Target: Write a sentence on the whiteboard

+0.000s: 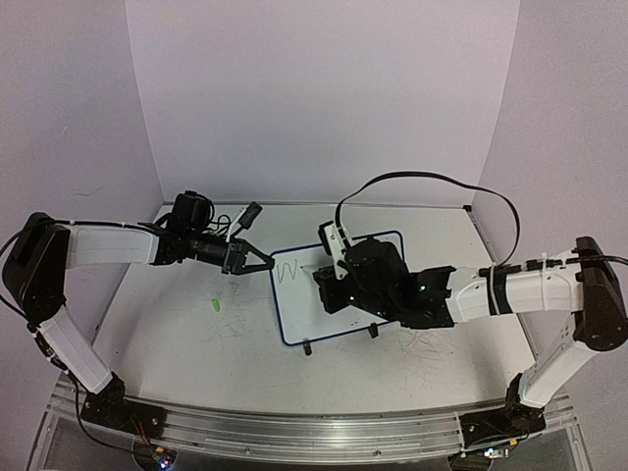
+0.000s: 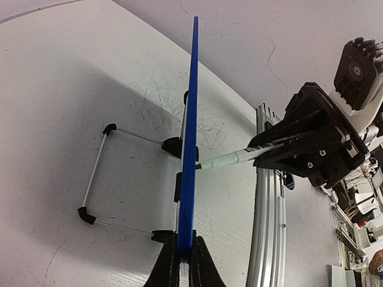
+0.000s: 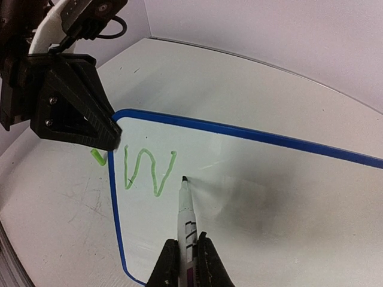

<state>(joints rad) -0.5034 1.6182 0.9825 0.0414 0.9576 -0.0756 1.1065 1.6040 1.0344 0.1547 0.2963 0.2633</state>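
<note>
The whiteboard (image 1: 297, 312) stands tilted mid-table, white with a blue rim. One green letter "W" (image 1: 289, 270) shows near its top left corner, also in the right wrist view (image 3: 146, 170). My left gripper (image 1: 257, 263) is shut on the board's rim at that corner; in the left wrist view (image 2: 182, 263) the board is seen edge-on (image 2: 190, 119). My right gripper (image 3: 187, 266) is shut on a white marker (image 3: 187, 215). Its dark tip rests on the board just right of the W. In the top view the right gripper (image 1: 334, 280) hides the board's middle.
A small green marker cap (image 1: 215, 305) lies on the table left of the board, also in the right wrist view (image 3: 97, 156). The board's wire stand with black feet (image 2: 99, 173) props it from behind. An aluminium rail (image 1: 294, 432) runs along the near edge.
</note>
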